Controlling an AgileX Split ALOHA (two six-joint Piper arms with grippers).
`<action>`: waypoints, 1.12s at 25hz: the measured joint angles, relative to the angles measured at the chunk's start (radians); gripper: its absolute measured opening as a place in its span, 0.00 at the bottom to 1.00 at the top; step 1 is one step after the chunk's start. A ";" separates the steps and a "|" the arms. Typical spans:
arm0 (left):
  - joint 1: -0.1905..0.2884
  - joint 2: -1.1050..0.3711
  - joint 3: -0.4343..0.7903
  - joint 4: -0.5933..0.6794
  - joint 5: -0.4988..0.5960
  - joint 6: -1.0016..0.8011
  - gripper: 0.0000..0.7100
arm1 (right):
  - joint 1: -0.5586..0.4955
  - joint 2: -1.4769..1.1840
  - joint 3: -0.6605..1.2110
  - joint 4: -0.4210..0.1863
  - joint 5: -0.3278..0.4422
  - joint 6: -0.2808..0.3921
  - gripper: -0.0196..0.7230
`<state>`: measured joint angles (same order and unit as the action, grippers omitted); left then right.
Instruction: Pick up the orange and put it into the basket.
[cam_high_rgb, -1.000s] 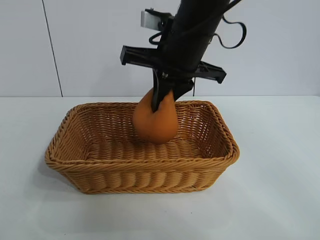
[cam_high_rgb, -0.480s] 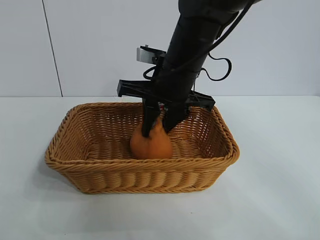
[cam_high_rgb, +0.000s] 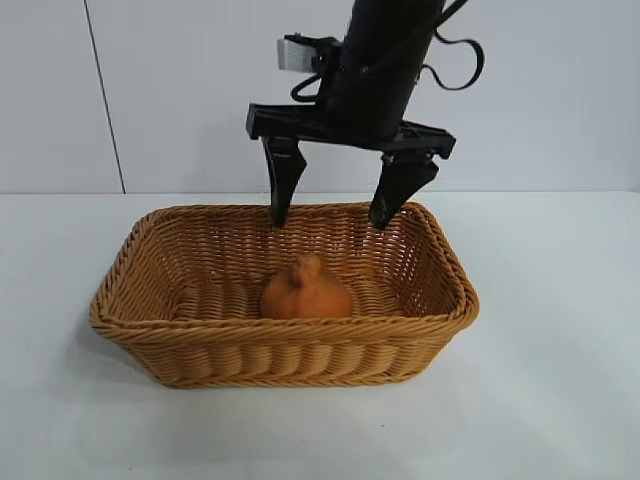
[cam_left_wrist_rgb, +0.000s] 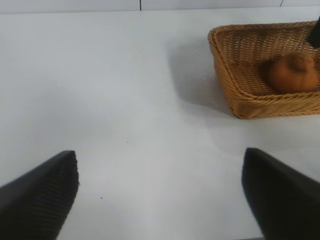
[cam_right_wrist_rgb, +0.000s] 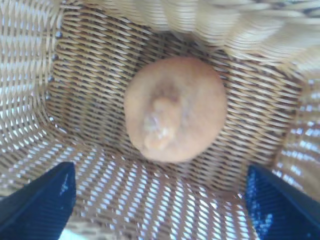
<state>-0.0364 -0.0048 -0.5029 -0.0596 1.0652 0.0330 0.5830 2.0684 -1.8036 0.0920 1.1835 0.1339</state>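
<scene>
The dull-orange orange (cam_high_rgb: 305, 290) lies on the floor of the wicker basket (cam_high_rgb: 280, 338), knobby bump up. My right gripper (cam_high_rgb: 329, 221) hangs open and empty just above the basket's rim, its fingers spread to either side above the fruit. In the right wrist view the orange (cam_right_wrist_rgb: 175, 107) sits free on the basket's weave (cam_right_wrist_rgb: 30, 75), beyond the open right gripper (cam_right_wrist_rgb: 159, 171). My left gripper (cam_left_wrist_rgb: 160, 155) is open and empty over bare table, well away from the basket (cam_left_wrist_rgb: 220, 55) and the orange (cam_left_wrist_rgb: 292, 72).
The basket stands in the middle of a white table (cam_high_rgb: 560, 400), with a white wall behind. The right arm's black body and cable rise above the basket's far side.
The right gripper lowered the orange into the basket, opened and let it go, then rose above the rim. The orange now rests on the basket floor.
</scene>
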 joint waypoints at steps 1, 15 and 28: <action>0.000 0.000 0.000 0.000 0.000 0.000 0.89 | 0.000 -0.001 -0.027 -0.033 0.015 0.007 0.88; 0.000 0.000 0.000 0.000 0.000 0.000 0.89 | -0.368 -0.003 -0.073 -0.132 0.029 -0.023 0.88; 0.000 0.000 0.000 0.000 0.000 0.000 0.89 | -0.558 -0.086 0.090 -0.106 0.035 -0.079 0.88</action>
<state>-0.0364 -0.0048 -0.5029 -0.0596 1.0652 0.0330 0.0245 1.9828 -1.7141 -0.0137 1.2181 0.0552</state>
